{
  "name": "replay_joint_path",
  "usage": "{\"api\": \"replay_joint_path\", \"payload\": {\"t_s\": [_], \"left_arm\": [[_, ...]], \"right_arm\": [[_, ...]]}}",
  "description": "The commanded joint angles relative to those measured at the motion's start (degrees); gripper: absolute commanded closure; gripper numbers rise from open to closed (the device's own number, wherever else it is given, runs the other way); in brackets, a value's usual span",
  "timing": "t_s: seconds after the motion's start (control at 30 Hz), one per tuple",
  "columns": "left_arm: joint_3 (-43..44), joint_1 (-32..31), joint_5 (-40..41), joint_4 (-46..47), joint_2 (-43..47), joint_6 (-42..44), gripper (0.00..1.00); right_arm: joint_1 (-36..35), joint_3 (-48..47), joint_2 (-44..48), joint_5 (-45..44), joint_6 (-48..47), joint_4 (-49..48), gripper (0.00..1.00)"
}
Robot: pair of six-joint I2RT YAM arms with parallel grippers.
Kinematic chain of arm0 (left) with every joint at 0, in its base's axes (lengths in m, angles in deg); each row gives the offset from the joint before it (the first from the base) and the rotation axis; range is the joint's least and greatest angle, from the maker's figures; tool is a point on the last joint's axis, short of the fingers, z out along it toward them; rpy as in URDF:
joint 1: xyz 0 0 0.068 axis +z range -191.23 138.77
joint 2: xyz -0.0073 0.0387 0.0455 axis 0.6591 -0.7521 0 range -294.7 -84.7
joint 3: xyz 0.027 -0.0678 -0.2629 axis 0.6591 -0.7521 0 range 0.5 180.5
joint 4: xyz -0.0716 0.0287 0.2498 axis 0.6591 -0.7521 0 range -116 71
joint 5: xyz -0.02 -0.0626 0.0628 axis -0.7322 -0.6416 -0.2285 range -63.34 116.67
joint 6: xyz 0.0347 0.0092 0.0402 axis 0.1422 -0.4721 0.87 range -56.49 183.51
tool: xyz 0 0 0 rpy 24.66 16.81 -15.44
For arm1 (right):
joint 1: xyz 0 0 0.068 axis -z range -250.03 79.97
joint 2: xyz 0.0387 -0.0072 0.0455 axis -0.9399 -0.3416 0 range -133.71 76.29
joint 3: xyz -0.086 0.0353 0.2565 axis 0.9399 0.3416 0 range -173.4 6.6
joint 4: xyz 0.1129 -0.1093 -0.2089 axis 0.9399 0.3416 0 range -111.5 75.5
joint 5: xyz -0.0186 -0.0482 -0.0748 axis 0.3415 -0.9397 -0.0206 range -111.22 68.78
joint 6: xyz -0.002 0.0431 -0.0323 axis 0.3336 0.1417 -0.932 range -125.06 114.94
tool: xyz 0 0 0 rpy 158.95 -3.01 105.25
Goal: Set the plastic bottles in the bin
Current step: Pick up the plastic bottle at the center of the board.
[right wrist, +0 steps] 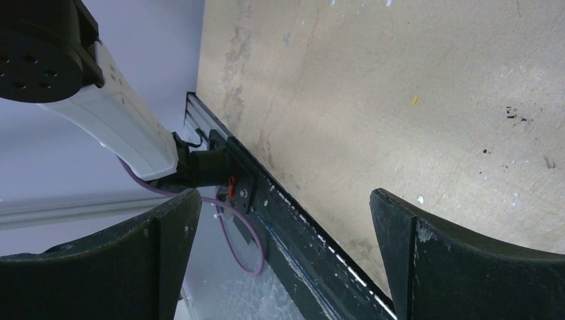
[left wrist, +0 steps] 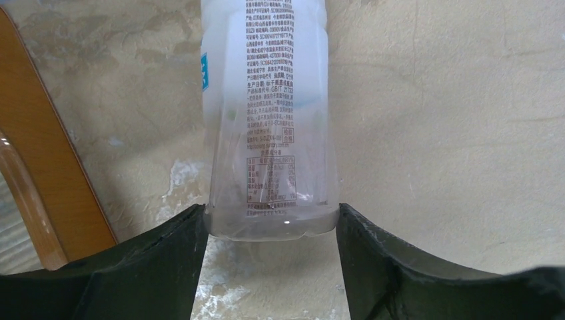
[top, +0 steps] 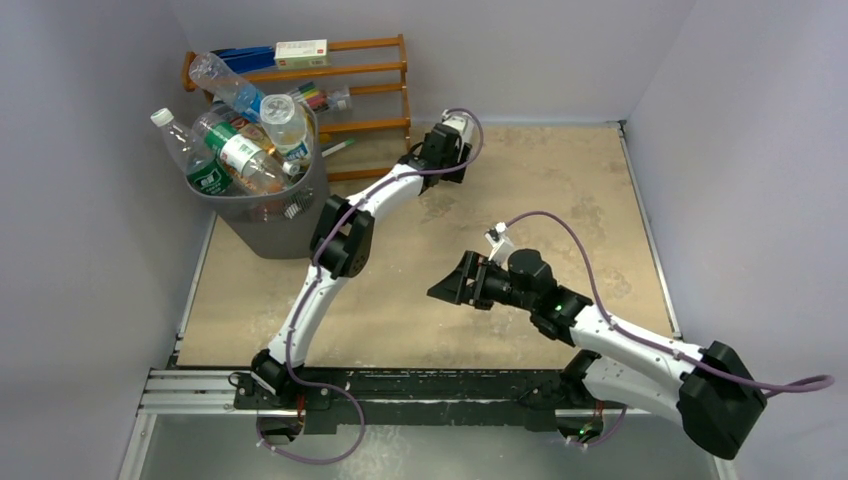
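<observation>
A clear plastic bottle [left wrist: 266,100] with a white printed label lies on the tan table, its base between the fingers of my left gripper [left wrist: 270,213]. Both black fingertips [left wrist: 193,233] are closing on the sides of the base. In the top view that gripper [top: 443,152] is at the far middle of the table, beside the wooden rack, and hides the bottle. The grey bin [top: 265,225] stands at the far left, heaped with several plastic bottles [top: 240,150]. My right gripper [top: 440,288] hovers open over the table's middle, with nothing between its fingers [right wrist: 166,233].
An orange wooden rack [top: 360,75] with markers and a small box stands against the back wall, right behind the bin; its edge [left wrist: 46,180] is close on the left of the bottle on the table. The black rail [right wrist: 300,220] runs along the near table edge.
</observation>
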Motion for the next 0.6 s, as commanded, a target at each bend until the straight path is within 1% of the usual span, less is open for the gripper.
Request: {"api": "replay_joint_path", "payload": {"t_s": [0.0,0.03,0.1,0.13,0.27,0.33,0.43,0.57], "left_arm": [[-2.44,1.3,-3.07,4.34,0.98,-1.06,0.43],[-3.11,1.32,-3.37,4.43,1.59,-1.14,0.51],[-4.43,1.41,-3.4,3.36,3.14,-1.49,0.56],[-5.71,1.41,-3.32,3.14,4.68,-1.79,0.56],[-16.27,1.41,-4.21,5.85,14.39,-4.45,0.58],[-20.08,1.33,-4.72,5.57,19.45,-5.28,0.61],[-26.73,1.28,-5.09,5.21,28.15,-6.54,0.63],[-34.62,1.13,-5.29,4.27,38.48,-7.67,0.63]], "right_arm": [[-0.1,-3.38,-1.64,-0.01,0.4,-4.63,0.0],[-0.09,-3.81,-2.11,0.05,0.22,-4.77,0.0],[-0.09,-4.61,-3.31,0.35,-0.17,-4.91,0.0],[-0.09,-5.16,-3.95,0.6,-0.4,-4.96,0.0],[-0.12,-7.31,-6.5,1.83,-1.77,-5.09,0.0],[-0.09,-8.56,-6.92,2.08,-2.48,-4.77,0.0],[-0.09,-10.46,-5.84,1.57,-3.63,-2.99,0.0],[-0.09,-13.3,-2.21,1.22,-5.0,0.31,0.0]]}}
